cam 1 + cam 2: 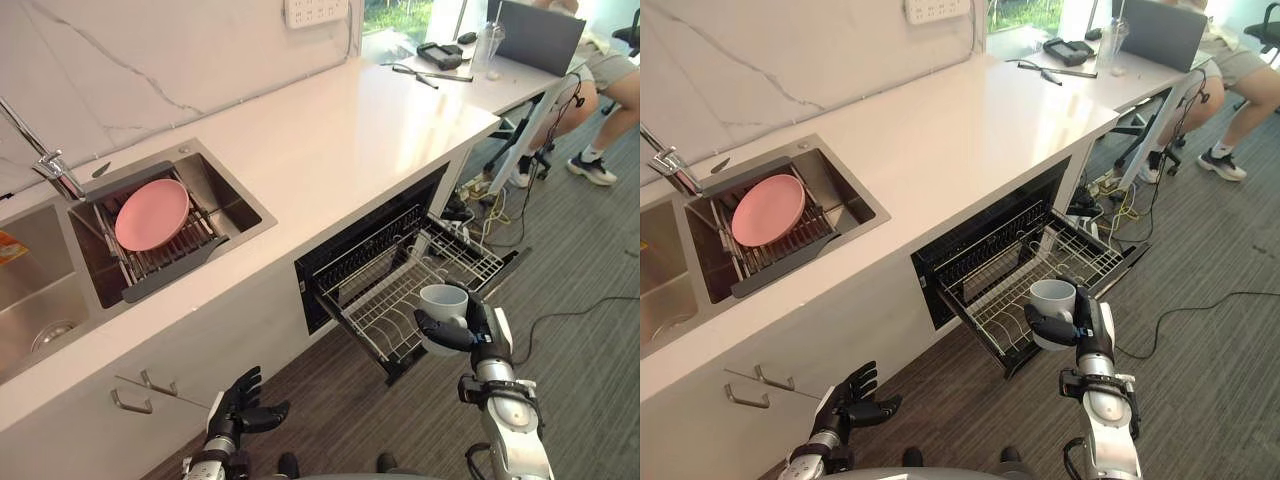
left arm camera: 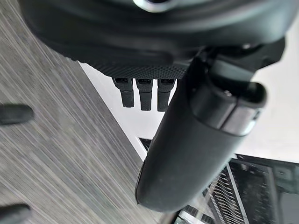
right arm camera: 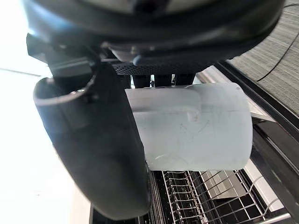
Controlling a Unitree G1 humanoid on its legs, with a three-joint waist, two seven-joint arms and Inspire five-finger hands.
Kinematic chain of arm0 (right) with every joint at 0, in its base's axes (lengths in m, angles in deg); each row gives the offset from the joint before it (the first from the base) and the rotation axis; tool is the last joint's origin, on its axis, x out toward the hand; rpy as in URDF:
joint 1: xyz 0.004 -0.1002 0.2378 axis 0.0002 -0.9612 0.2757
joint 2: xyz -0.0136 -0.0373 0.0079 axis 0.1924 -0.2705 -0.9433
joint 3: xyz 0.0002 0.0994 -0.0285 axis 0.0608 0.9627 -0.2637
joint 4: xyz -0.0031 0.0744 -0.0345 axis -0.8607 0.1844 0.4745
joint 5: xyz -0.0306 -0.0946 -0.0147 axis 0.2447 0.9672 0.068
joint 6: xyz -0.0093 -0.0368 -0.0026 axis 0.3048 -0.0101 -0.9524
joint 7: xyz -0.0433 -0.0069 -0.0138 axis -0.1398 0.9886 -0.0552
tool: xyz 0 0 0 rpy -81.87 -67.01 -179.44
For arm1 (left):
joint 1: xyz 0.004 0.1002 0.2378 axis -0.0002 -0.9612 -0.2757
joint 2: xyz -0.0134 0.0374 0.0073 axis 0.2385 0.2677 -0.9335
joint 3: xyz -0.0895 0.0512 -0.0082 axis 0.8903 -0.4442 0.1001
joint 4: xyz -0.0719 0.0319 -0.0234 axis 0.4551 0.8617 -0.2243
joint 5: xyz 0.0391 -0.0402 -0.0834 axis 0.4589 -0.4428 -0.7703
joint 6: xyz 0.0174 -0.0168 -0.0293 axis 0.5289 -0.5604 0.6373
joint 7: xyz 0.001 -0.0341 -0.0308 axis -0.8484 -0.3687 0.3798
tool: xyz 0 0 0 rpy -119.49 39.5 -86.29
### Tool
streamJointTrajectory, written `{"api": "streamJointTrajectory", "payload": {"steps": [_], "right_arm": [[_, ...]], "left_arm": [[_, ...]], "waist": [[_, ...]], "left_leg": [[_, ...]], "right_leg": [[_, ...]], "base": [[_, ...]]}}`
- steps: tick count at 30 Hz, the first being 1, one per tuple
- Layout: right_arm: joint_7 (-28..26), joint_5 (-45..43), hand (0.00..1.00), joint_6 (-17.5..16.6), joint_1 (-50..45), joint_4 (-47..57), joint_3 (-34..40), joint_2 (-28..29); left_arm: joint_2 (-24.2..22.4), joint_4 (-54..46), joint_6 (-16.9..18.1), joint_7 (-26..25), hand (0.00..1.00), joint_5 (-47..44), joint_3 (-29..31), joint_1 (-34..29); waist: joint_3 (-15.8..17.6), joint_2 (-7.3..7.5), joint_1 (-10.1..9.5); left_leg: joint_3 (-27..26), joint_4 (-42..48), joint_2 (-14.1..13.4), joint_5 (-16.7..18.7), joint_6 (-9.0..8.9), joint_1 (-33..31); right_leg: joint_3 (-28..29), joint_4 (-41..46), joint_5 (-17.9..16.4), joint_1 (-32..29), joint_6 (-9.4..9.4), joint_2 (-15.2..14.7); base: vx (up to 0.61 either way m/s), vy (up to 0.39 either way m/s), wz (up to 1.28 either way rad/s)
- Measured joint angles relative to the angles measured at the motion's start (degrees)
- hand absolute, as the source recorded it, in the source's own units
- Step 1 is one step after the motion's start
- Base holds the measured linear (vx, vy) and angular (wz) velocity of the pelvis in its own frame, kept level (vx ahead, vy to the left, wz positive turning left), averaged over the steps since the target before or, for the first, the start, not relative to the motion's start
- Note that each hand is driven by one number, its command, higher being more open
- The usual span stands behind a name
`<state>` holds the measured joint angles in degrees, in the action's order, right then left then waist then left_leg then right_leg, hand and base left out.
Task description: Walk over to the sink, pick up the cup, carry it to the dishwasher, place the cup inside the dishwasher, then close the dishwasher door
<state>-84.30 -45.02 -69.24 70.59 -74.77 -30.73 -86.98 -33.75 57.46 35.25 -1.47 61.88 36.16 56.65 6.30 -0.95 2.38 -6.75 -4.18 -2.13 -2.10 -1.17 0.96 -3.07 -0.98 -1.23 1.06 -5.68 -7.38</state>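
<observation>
No readable text, labels, numbers or signs, cup [image 1: 444,297] plain on its visible side

Before us the counter [image 1: 350,130] runs from near left to far right. At its left end the sink [image 1: 238,200] is set into it, with a plate [image 1: 152,213] lying on a rack [image 1: 170,258] inside and the tap [image 1: 55,170] behind. Below the counter, further right, the dishwasher basket [image 1: 400,290] stands pulled out. Our right hand [image 1: 472,330] holds the cup [image 1: 443,300] over the basket's near end. Our left hand [image 1: 245,405] hangs low beside the cupboard handles [image 1: 135,400].
</observation>
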Motion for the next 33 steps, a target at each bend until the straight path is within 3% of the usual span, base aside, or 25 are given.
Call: {"api": "streamJointTrajectory", "payload": {"steps": [7,11,17,25,33], "right_arm": [[0.35,0.42,0.3,-0.01,7.15,-1.35,0.0,-3.77],[1.32,0.38,0.3,-0.03,10.88,-2.0,-0.04,-7.15],[2.37,0.37,0.3,-0.31,16.61,-6.22,-2.42,-11.08],[3.03,0.42,0.3,-0.31,22.02,-11.63,-6.89,-13.53],[3.64,0.96,0.3,-0.31,27.7,-15.79,-9.1,-15.06]], "left_arm": [[0.47,2.71,0.27,-1.53,0.9,-0.01,3.44,2.67],[0.28,4.21,0.71,-2.01,0.9,-0.02,3.44,4.79],[0.27,4.74,2.14,-3.12,0.9,-0.07,3.46,6.51],[0.21,6.21,3.19,-4.18,0.9,-0.12,3.37,7.97],[0.3,6.21,3.45,-4.2,0.9,-0.12,3.27,8.83]], "waist": [[5.35,-0.76,-0.43],[7.66,-1.98,-1.45],[11.55,-2.5,-1.58],[14.06,-3.96,-2.41],[16.01,-4.18,-3.12]], "left_leg": [[1.34,4.05,0.01,0.67,-0.09,-6.12],[1.75,7.14,0.03,1.54,0.06,-9.79],[2.82,10.0,0.09,1.85,0.2,-13.22],[4.19,11.49,0.16,1.81,0.25,-15.53],[5.33,12.18,0.36,1.66,0.42,-16.54]], "right_leg": [[-1.12,1.16,0.25,-3.79,-0.03,-0.26],[-1.37,2.42,0.27,-6.34,-0.01,-0.51],[-2.05,4.14,0.26,-8.83,-0.01,-0.69],[-3.25,4.94,0.25,-10.11,0.09,-0.65],[-4.23,5.21,0.21,-10.3,0.17,-0.72]], "base": [[-0.02,-0.004,0.12],[-0.05,0.0,0.07],[-0.06,0.0,0.08],[-0.03,-0.009,0.08],[-0.02,-0.007,0.08]]}}
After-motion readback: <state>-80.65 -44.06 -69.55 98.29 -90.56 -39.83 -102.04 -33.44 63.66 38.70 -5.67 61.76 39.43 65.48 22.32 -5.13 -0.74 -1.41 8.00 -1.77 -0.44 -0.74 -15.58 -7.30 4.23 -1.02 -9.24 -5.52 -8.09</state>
